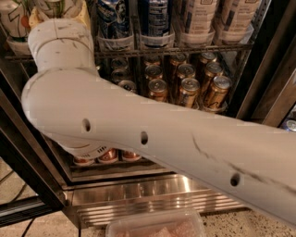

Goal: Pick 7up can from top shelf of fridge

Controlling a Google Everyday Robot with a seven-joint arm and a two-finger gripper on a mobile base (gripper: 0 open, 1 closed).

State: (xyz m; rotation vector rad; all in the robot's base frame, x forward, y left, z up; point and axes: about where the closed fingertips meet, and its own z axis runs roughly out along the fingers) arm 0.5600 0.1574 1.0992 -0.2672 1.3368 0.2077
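The fridge (32,152) has a black frame and a ribbed steel base. A white 7up can (14,21) with green lettering stands at the far left of the top shelf (185,48). A second white and green can (58,5) shows at the top edge, right above my wrist. My thick white arm (152,139) crosses from lower right to upper left. My gripper (58,11) is at the top edge around that second can, mostly hidden by the wrist. Cream parts show on either side of the can.
Tall blue cans (113,18) and pale cans (199,18) stand further right on the top shelf. Gold short cans (187,90) fill the rack below, copper cans (108,155) the lowest one. A clear plastic tray (155,224) lies on the floor in front.
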